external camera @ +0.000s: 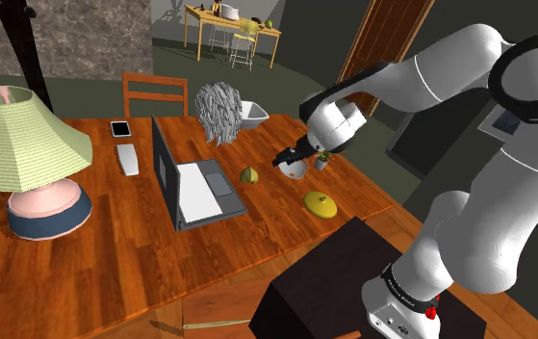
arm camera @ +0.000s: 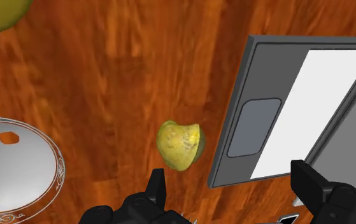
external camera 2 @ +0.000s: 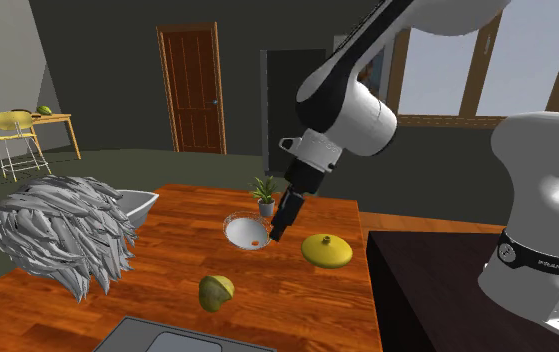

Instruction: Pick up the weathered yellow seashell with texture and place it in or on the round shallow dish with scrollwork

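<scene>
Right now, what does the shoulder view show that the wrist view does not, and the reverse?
The shoulder view adds a green-shaded lamp, a chair and a shaggy grey wig. The wrist view adds the scrollwork on the rim of the dish and the gripper with its fingers apart. Both share the yellow seashell, the laptop and the wooden table.

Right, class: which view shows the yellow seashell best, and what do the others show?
The wrist view: the seashell lies close, seen from above, its mottled yellow surface plain. The shoulder view shows it small beside the laptop; the second exterior view, low and side-on.
</scene>
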Available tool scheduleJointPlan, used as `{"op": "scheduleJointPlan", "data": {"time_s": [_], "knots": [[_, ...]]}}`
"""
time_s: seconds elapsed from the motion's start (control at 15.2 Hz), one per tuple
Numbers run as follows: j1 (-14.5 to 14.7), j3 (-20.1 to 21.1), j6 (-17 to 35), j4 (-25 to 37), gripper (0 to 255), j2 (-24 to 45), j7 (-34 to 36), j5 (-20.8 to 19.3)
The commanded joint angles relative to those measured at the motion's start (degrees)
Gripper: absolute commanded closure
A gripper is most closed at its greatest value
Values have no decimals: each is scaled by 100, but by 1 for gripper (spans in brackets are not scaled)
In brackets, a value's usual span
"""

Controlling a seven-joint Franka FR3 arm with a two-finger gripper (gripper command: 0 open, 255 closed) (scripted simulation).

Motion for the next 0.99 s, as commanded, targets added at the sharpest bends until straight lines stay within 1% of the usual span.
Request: {"op": "scheduleJointPlan", "data": {"time_s": [0.0, 0.07, 0.2, 0.33, 0.46, 0.66, 0.73, 0.92], "knots": [[-98, 95, -131, 413, 0, 552, -1042, 1313], [-182, 142, -233, 627, 0, 827, -1407, 1764], [-324, 201, -450, 1042, 0, 1353, -1993, 2518], [-447, 238, -669, 1446, 0, 1856, -2422, 3120], [-557, 264, -880, 1851, 0, 2341, -2730, 3612], [-718, 306, -1164, 2478, 0, 3046, -3027, 4201], [-755, 318, -1220, 2624, 0, 3201, -3072, 4314], [-762, 361, -1224, 2881, 0, 3470, -3054, 4400]]}}
